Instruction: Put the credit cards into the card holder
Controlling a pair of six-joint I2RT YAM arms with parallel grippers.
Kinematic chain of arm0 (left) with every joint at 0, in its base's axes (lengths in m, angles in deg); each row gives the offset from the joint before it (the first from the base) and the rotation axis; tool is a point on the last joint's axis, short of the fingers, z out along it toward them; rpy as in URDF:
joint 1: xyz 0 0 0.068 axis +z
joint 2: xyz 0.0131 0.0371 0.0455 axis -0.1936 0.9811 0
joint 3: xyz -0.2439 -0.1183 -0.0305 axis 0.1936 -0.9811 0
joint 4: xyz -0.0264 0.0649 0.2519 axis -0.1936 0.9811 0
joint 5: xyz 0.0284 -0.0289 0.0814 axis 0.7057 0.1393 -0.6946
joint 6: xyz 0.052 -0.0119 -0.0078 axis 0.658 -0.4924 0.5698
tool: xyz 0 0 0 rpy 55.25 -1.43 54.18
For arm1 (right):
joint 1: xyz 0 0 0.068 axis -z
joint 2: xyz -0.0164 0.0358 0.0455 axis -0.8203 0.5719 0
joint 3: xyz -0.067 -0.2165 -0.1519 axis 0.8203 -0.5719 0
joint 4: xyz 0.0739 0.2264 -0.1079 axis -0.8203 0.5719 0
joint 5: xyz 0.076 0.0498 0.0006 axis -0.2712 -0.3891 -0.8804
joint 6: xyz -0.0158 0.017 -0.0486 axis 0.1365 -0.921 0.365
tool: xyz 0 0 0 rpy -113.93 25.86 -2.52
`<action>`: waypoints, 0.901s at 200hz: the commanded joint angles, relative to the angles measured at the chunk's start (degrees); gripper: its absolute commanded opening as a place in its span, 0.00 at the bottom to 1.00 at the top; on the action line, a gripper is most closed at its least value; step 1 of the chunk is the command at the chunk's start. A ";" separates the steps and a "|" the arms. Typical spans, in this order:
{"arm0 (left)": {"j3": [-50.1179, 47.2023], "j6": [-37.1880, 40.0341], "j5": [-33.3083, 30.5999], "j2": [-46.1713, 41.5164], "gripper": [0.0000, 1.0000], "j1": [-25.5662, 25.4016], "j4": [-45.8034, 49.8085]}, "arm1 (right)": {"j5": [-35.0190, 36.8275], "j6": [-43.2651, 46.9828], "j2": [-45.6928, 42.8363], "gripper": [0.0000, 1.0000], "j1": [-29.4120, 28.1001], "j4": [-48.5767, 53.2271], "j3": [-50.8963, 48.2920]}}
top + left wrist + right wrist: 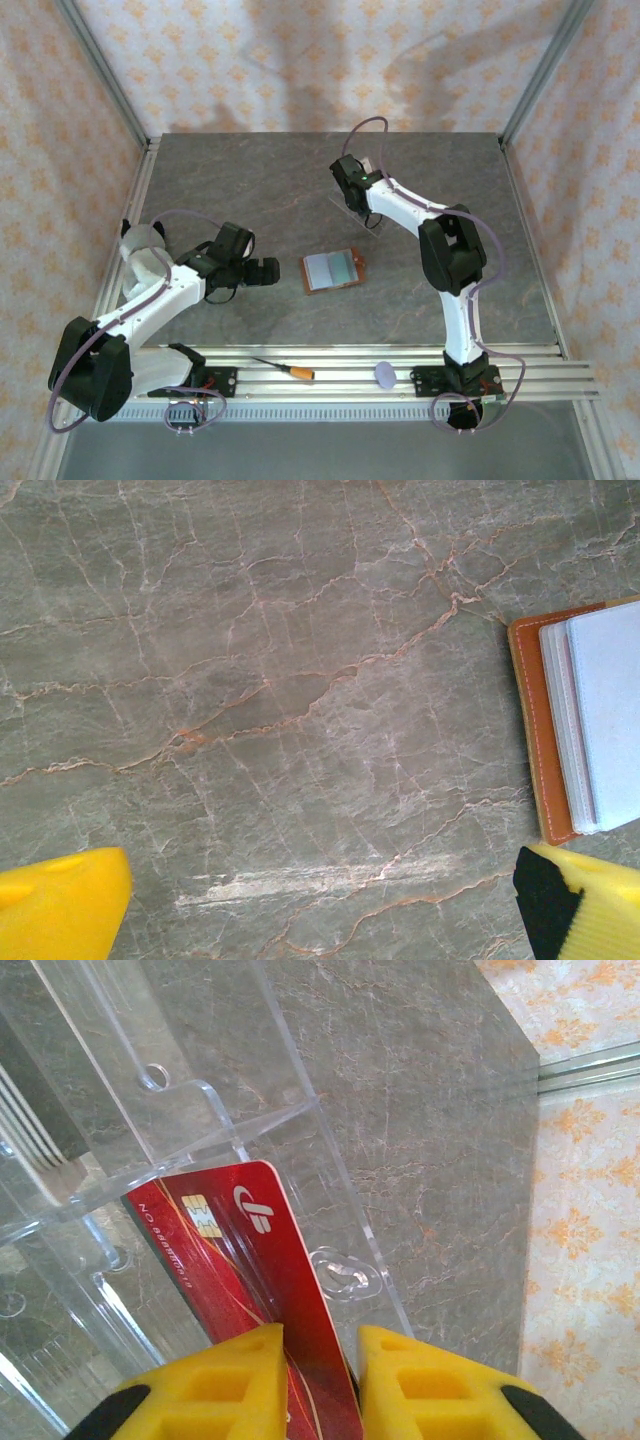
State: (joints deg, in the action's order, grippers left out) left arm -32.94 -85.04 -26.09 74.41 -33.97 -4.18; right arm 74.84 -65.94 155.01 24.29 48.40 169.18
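Yellow moulded fingers of the right gripper (320,1345) stand close on either side of the red card (230,1240), which slants across the narrow gap between them. Whether the pads clamp it yet cannot be told. The card is glossy plastic with rounded corners, a gold chip and a white logo. It stands in the clear tray (205,1095), a rigid transparent moulding with slots and punched holes, set on the grey, veined, stone-patterned table (430,1110).

Seen from overhead, a ridged metal rail (500,372) on the near side of the card holder (358,263) carries a screwdriver (296,371) with an orange handle and a small pale disc (384,373). The card holder lies open and flat at mid-table, showing a stitched brown leather rim and pale greyish stepped pockets. On its right half lies what appears to be the teal-green card (344,267). It is judged to be lodged already, though its slot cannot be made out. Just left of the card holder hovers the left gripper (266,272), jaws spread wide and empty. Beyond the card holder and to its right, well apart from it, are the tray and the right gripper.

Progress, as judged: one card is probably placed. The red card is not yet lifted out, carried across or slotted.
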 commanded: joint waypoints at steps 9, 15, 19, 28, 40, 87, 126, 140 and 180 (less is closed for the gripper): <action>-0.48 -0.06 -0.61 0.13 0.99 0.48 0.34 | 0.97 -0.43 -3.33 0.21 -0.04 -0.53 -1.09; -0.40 -0.01 -0.61 0.15 0.99 0.48 0.36 | 0.87 -0.43 -3.50 0.20 -0.10 -0.40 -1.09; -0.39 0.01 -0.63 0.17 0.99 0.55 0.36 | 0.81 -0.43 -3.58 0.19 -0.11 -0.37 -1.11; -0.39 0.03 -0.63 0.16 0.99 0.50 0.36 | 0.42 -0.43 -3.73 0.17 -0.13 -0.36 -1.24; -0.40 0.01 -0.63 0.16 0.99 0.48 0.36 | -0.34 -0.52 -4.02 0.17 -0.16 -0.31 -1.49; -0.31 0.11 -0.41 0.42 0.99 0.49 0.19 | -0.51 -0.44 -3.87 0.16 -0.14 -0.09 -1.82; -0.31 0.12 0.07 1.43 0.99 0.48 -0.16 | 2.91 0.56 -2.14 0.33 -0.18 -0.27 -0.68; -0.31 0.03 0.16 1.67 1.00 0.53 -0.25 | 4.54 1.18 -1.34 0.33 -0.11 -0.35 -0.07; -0.39 0.03 0.20 1.74 0.99 0.48 -0.43 | 5.42 1.22 0.07 0.44 0.14 -0.58 0.48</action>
State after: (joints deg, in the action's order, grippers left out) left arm -32.94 -85.02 -26.05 75.81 -33.97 -4.23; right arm 76.53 -64.52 153.30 24.29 48.18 168.08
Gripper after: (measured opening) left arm 0.994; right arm 0.416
